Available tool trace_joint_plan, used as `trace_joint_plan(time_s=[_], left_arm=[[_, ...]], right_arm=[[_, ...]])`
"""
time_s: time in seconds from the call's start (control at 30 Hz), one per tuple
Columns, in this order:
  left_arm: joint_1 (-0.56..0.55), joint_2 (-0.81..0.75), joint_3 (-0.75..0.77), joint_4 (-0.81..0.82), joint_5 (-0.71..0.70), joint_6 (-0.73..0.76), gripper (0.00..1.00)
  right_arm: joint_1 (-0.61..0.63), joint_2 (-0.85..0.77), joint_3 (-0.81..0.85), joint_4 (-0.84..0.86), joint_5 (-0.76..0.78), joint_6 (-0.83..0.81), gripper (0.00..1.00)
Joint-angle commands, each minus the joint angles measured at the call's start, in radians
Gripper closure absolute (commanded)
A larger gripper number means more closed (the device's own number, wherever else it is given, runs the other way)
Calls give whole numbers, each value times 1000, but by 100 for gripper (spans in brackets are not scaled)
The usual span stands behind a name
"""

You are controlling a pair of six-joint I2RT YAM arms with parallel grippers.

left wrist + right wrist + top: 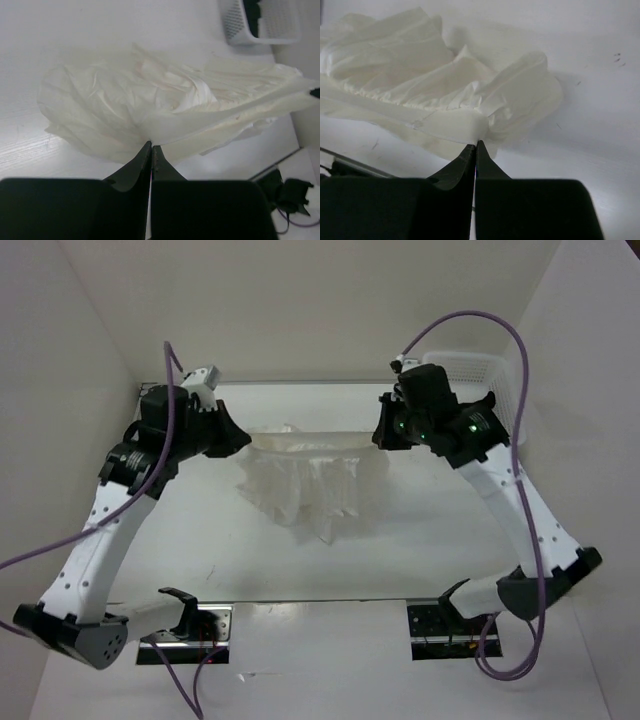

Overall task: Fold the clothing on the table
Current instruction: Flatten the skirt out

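The clothing hangs above the far middle of the surface, between the two arms. Its far edge is pulled into a nearly straight band from one pair of fingers to the other. The rest sags toward the near side in a wrinkled, bunched mass that narrows to a rough point.

The left fingers are pressed together on the left end of that edge. In the left wrist view the fingers meet with only a thin fold of clothing between their tips. From there the fabric runs away in a long taut crease toward the right.

The right fingers are closed in the same way on the right end. In the right wrist view the fingers pinch a flat corner of the clothing. Behind that corner the fabric is gathered in soft folds and casts a shadow on the surface.

A white mesh basket stands at the far right corner, just behind the right arm. The left wrist view shows the basket with something dark inside, too cut off to tell what it is.
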Motion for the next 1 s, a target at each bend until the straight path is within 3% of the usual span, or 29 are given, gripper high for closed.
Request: trace_joint_plan(time_s=[0.0, 0.17, 0.27, 0.4, 0.53, 0.67, 0.7, 0.8, 0.83, 0.9, 0.93, 0.97], left_arm=[[11, -92, 16, -99, 137, 56, 100], [11, -205, -68, -100, 252, 50, 100], [11, -189, -145, -100, 162, 21, 100], [11, -36, -231, -51, 53, 12, 100], [11, 223, -185, 22, -15, 33, 100], [22, 449, 86, 32, -51, 67, 100], [37, 531, 240, 10, -62, 78, 100], [86, 653, 513, -74, -52, 90, 100], [102, 726, 710, -98, -23, 90, 100], [154, 805, 894, -153, 16, 81, 100], [166, 822, 1056, -164, 33, 67, 100], [186, 837, 1123, -173, 47, 67, 100]], right_arm=[[45, -127, 42, -30, -11, -39, 100], [45, -252, -97, -5, -71, -29, 100], [45, -261, -251, 45, -102, 14, 100], [13, -185, -356, 155, -102, 38, 100], [-105, -37, -335, 286, -93, 4, 100], [-188, 212, -106, 297, -35, -48, 100], [-200, 255, 33, 286, -34, -73, 100], [-251, 428, 297, 194, 5, -85, 100], [-266, 467, 488, 165, 6, -85, 100], [-299, 588, 694, 63, -5, -94, 100], [-312, 630, 930, 18, -5, -94, 100], [-331, 639, 956, -1, -23, -82, 100]])
